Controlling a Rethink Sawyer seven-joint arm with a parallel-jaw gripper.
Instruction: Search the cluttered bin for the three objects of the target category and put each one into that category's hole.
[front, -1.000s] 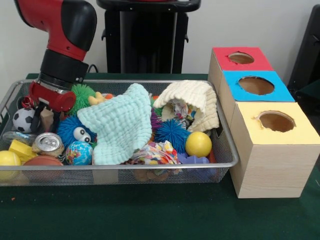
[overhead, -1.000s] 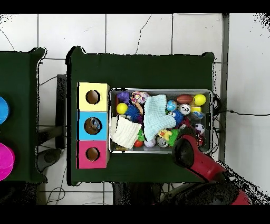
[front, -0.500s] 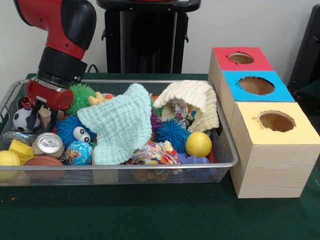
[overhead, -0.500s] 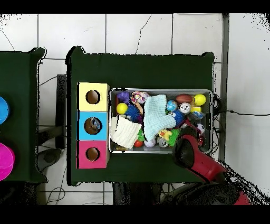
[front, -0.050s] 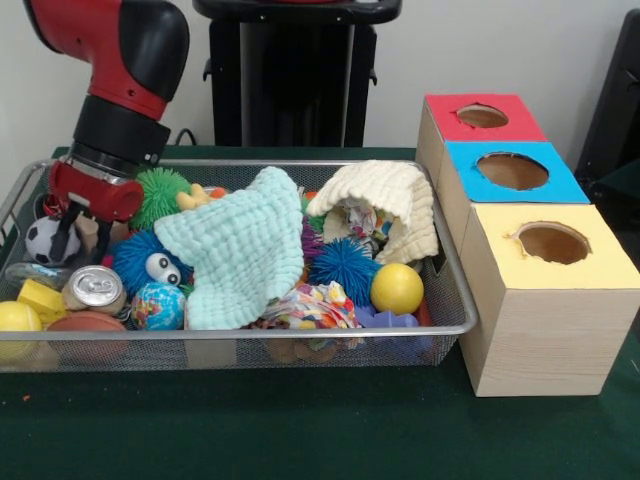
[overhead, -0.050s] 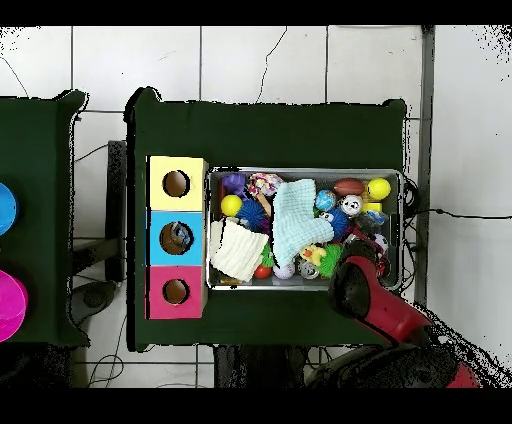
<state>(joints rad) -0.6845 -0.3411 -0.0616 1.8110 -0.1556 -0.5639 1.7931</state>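
Observation:
In the front view my gripper (front, -0.050s: 83, 248) reaches down into the far left end of the wire bin (front, -0.050s: 250, 164). A tan wooden block (front, -0.050s: 90, 230) sits between the black fingers (front, -0.050s: 65, 240), and the gripper is open around it just above the clutter. A soccer ball (front, -0.050s: 42, 240) lies to its left, a blue fuzzy ball with eyes (front, -0.050s: 150, 262) to its right, and a drink can (front, -0.050s: 97, 287) in front. From overhead the red arm (overhead, -0.050s: 355, 280) hides the gripper and the block.
A teal cloth (front, -0.050s: 240, 250) and a cream cloth (front, -0.050s: 385, 200) cover much of the bin. A globe ball (front, -0.050s: 158, 305), yellow ball (front, -0.050s: 397, 288) and green spiky ball (front, -0.050s: 163, 195) lie around. Red (front, -0.050s: 445, 115), blue (front, -0.050s: 470, 180) and yellow (front, -0.050s: 540, 300) boxes with holes stand right of the bin.
The gripper has barely moved, and the wooden block has stayed where it was. Nothing else in the bin has shifted.

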